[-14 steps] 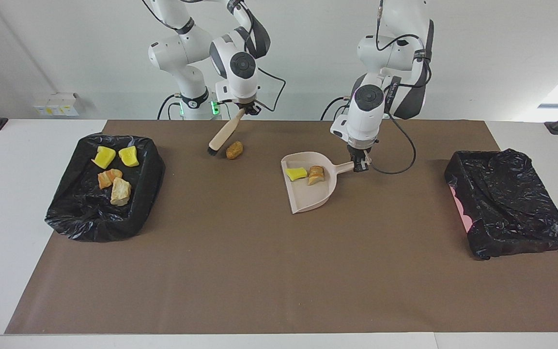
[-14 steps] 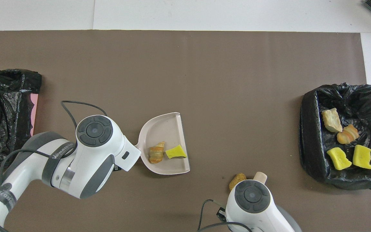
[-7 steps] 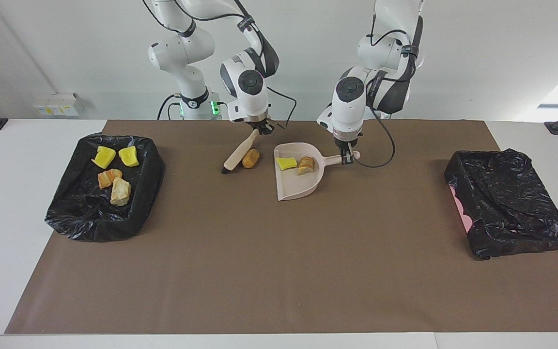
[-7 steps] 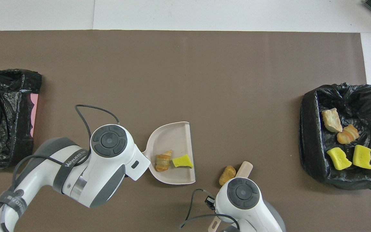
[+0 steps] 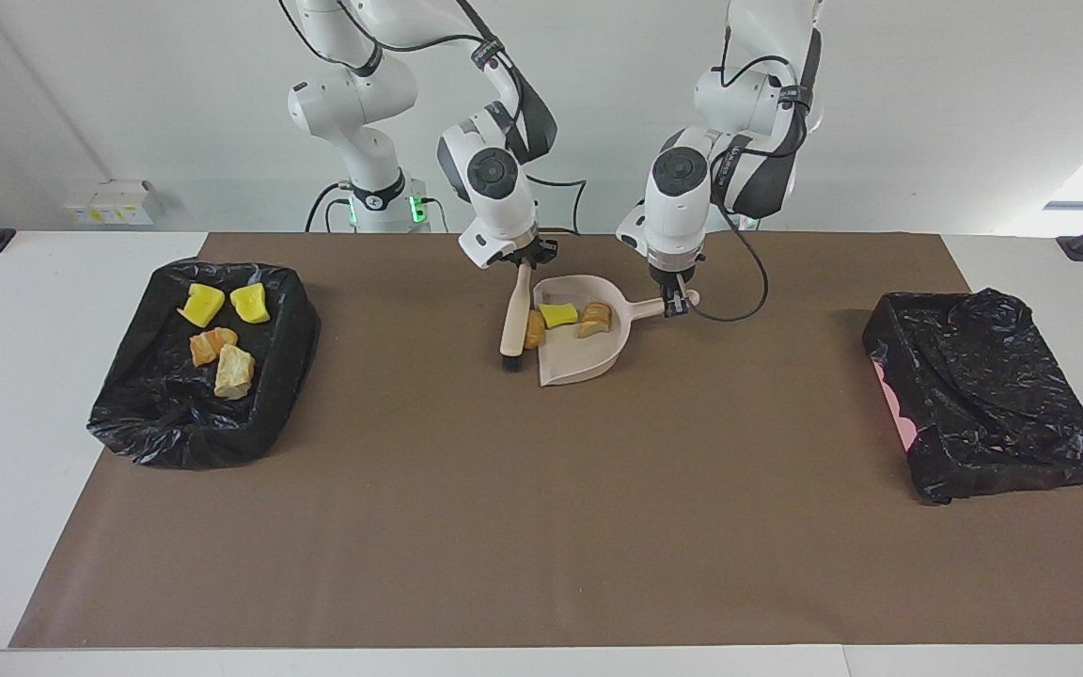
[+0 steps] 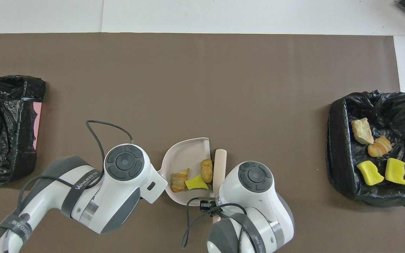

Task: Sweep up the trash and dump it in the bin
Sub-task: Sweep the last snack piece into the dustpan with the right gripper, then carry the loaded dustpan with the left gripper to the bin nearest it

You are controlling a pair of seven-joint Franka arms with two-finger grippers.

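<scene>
Now gripping: left gripper [image 5: 676, 303] on dustpan [image 5: 588, 362] handle, right gripper [image 5: 523, 259] on brush [image 5: 512, 324], frame centre, brown chunk [image 5: 534, 330] between.

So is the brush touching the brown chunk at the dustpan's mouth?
Touching. In the overhead view the brush lies flush against the brown chunk at the dustpan's open edge, no gap; the facing view agrees.
</scene>
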